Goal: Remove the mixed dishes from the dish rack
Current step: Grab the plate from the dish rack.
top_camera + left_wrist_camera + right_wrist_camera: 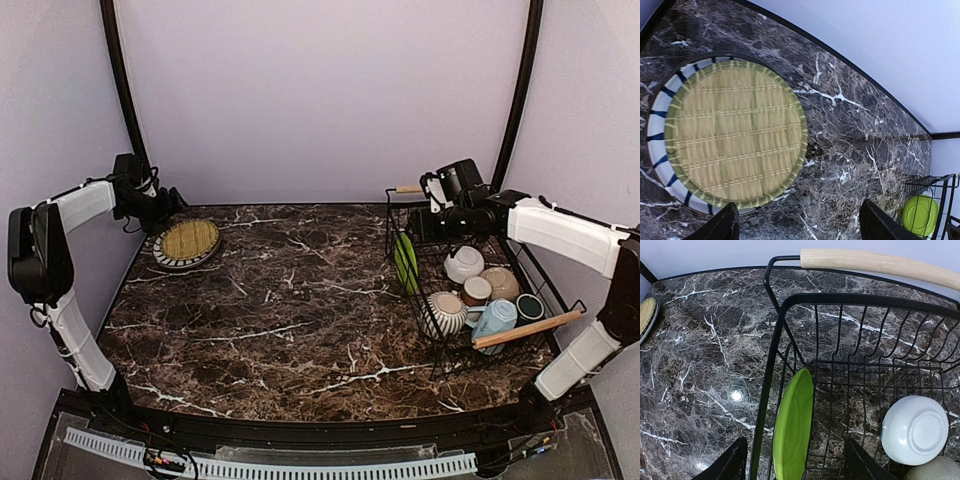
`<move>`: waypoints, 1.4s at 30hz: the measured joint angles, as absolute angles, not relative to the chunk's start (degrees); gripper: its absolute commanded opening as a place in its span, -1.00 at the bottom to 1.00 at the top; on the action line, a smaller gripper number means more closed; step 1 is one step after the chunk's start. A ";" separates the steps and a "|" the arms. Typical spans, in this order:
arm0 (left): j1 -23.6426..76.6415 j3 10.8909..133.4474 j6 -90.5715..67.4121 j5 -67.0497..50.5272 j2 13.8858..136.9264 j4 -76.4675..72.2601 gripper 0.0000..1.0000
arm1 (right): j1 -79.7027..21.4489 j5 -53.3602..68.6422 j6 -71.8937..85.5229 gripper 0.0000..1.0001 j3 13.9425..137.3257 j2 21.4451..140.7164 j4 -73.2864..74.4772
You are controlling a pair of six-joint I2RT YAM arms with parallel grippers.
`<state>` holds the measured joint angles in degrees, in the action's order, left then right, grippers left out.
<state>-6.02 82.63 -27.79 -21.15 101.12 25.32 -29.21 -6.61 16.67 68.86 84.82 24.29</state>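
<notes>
The dish rack point(527, 328) stands at the right of the table. The lime-green plate point(405, 262) stands on edge against its left wall. Behind it lie the upturned white bowl point(464, 264), small brown cup point(476, 290), striped grey bowl point(444, 313), light blue mug point(494, 320) and dark green mug point(529, 307). My right gripper point(412, 225) is open above the green plate point(792, 430), its fingers either side of the plate and the rack wall point(865, 301). The black-striped white plate point(186, 244) lies at the far left with a woven mat point(735, 132) on it. My left gripper point(797, 230) is open and empty just beside it.
A tan bowl point(500, 283) also sits in the rack. The rack's far wooden handle point(875, 262) is just beyond my right gripper. The white bowl point(915, 430) lies to the right of the green plate. Purple walls close the table's back and sides.
</notes>
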 measured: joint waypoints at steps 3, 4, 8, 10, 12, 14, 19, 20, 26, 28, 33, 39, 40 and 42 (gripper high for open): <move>-2.61 82.63 -26.81 -21.02 101.12 25.32 0.64 | -29.10 -6.48 16.95 0.05 69.30 86.76 24.58; -1.39 82.63 -26.50 -20.95 101.12 25.36 0.64 | -29.08 -6.52 17.08 0.01 69.45 87.39 24.67; 3.01 82.63 -25.52 -20.67 101.10 25.41 0.64 | -28.91 -6.48 17.50 -0.09 69.49 89.14 24.71; 4.75 82.63 -24.97 -20.27 101.10 25.43 0.64 | -28.82 -6.39 17.65 -0.15 69.54 89.97 24.64; 6.57 82.63 -24.49 -20.03 101.10 25.45 0.64 | -28.71 -6.28 17.91 -0.23 69.54 91.07 24.58; 8.10 82.63 -24.18 -19.97 101.10 25.47 0.64 | -28.71 -6.20 18.06 -0.31 69.54 92.23 24.43; 11.44 82.70 -23.11 -19.00 101.10 26.02 0.64 | -28.64 -5.41 18.00 -0.56 69.58 94.08 24.38; 11.92 82.78 -23.05 -18.98 101.10 26.30 0.64 | -28.64 -5.10 18.17 -0.61 69.58 94.21 24.38; 14.28 83.31 -22.46 -18.85 101.10 26.96 0.64 | -28.75 -1.54 19.38 -0.91 69.82 94.28 23.40; 14.70 83.33 -22.35 -18.87 101.10 26.96 0.64 | -29.12 -0.60 20.51 -0.95 70.08 94.17 23.16; 15.59 83.53 -22.00 -19.03 101.10 27.16 0.64 | -29.04 -0.86 20.14 -1.00 70.46 91.50 23.70; 16.43 83.66 -21.82 -22.09 101.34 27.09 0.65 | -28.53 -6.85 15.05 -1.00 71.42 82.89 23.88; 16.47 83.66 -21.87 -23.44 101.49 26.96 0.65 | -28.42 -7.60 14.06 -1.00 71.37 81.32 23.59; 16.51 83.70 -22.44 -27.14 102.35 26.20 0.65 | -28.49 -7.84 12.38 -1.00 70.96 78.63 22.37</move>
<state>16.51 83.70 -22.44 -27.14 102.35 26.20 -28.49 -7.84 12.38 70.96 78.63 22.37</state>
